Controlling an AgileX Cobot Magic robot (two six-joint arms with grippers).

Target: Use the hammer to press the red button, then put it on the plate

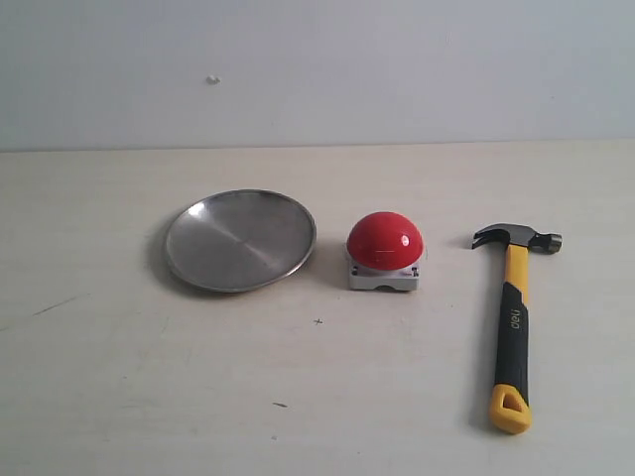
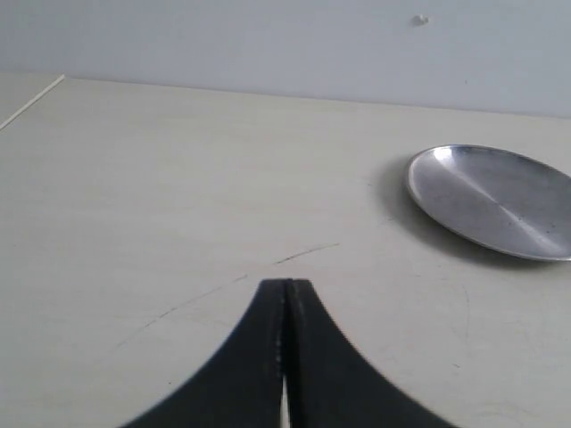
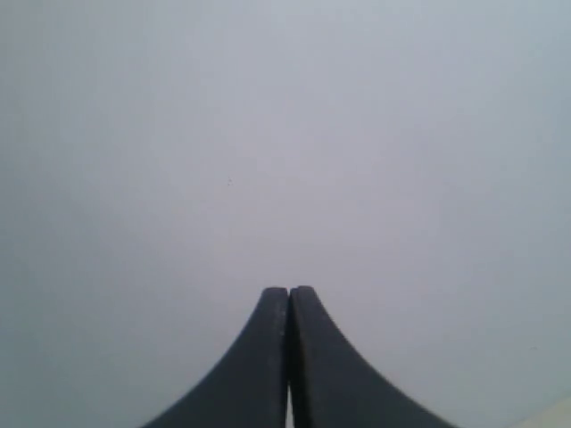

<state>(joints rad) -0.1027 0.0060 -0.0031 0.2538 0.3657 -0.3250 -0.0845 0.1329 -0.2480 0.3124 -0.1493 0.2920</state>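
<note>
Hammer (image 1: 514, 319) lies flat on your table (image 1: 99, 387), untouched, just right of the red button (image 1: 385, 241), with the plate (image 1: 240, 239) left of that. Your left gripper (image 2: 286, 287) and right gripper (image 3: 288, 292) are both clenched on nothing.

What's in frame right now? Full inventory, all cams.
plate: 1, silver, left on the table
red button: 1, red dome on grey base, middle, just right of the plate, not touching it
hammer: 1, dark head, yellow-and-black handle, lying flat on the right, head toward the wall
table: 1, pale cream
wall: 1, light grey, behind the table
left gripper: 1, black, jaws shut, over bare table
right gripper: 1, black, jaws shut, facing plain grey
</note>
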